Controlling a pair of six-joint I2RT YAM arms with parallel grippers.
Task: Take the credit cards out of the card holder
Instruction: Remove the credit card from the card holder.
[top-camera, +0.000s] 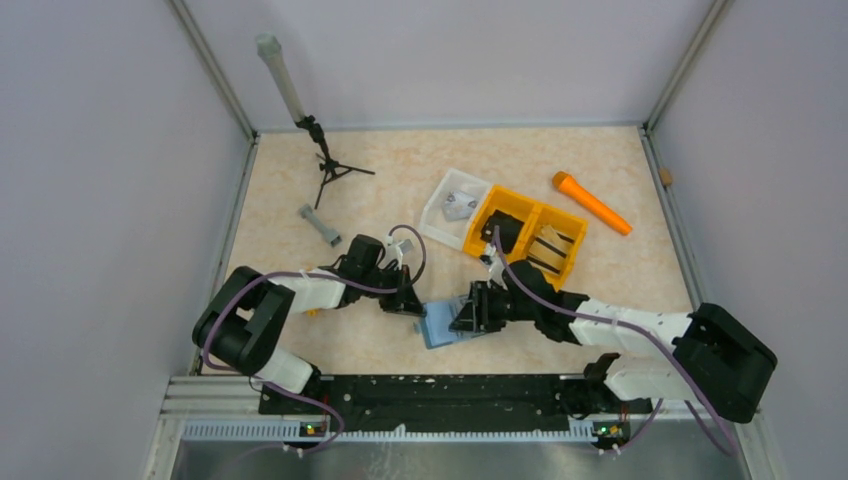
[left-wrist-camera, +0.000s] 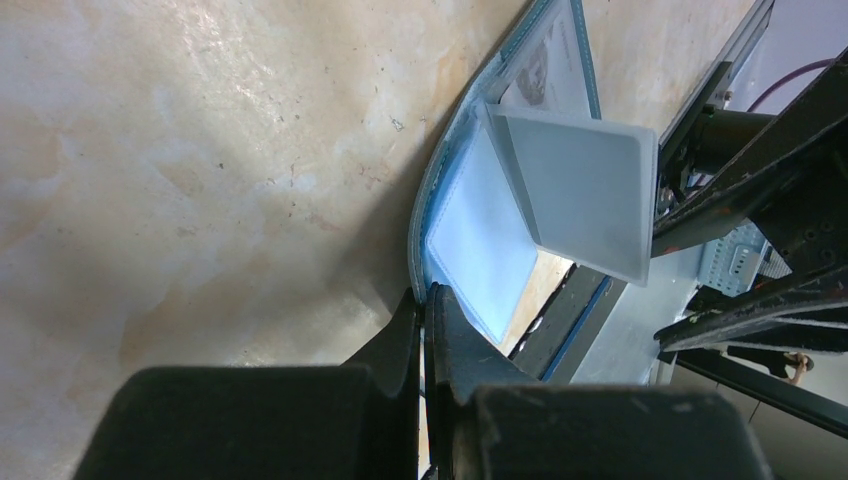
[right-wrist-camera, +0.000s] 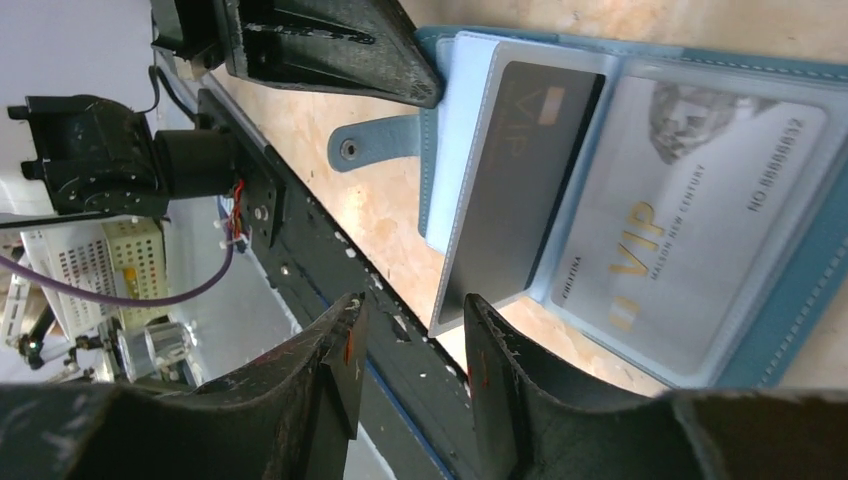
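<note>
Tabletop (top-camera: 400, 170), near edge | we steady card holder (top-camera: 438, 325), left gripper (left-wrist-camera: 427, 310) clenched on its rim | right gripper (right-wrist-camera: 410, 340) released astride dark card (right-wrist-camera: 510, 170) | next, likely: pinch card, slide out.

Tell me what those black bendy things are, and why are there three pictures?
They are two robot arms bolted to a table. One picture looks down from above. The other two come from little cameras on each arm's wrist.

Each arm ends in a two-finger gripper. The left gripper is shut, pinching the edge of a blue card holder that lies open on the table. The right gripper is open, with its fingers either side of the corner of a clear sleeve that holds a dark card. A silver card sits in the next pocket.

Farther back are an orange bin, a white tray, an orange stick and a small tripod.
</note>
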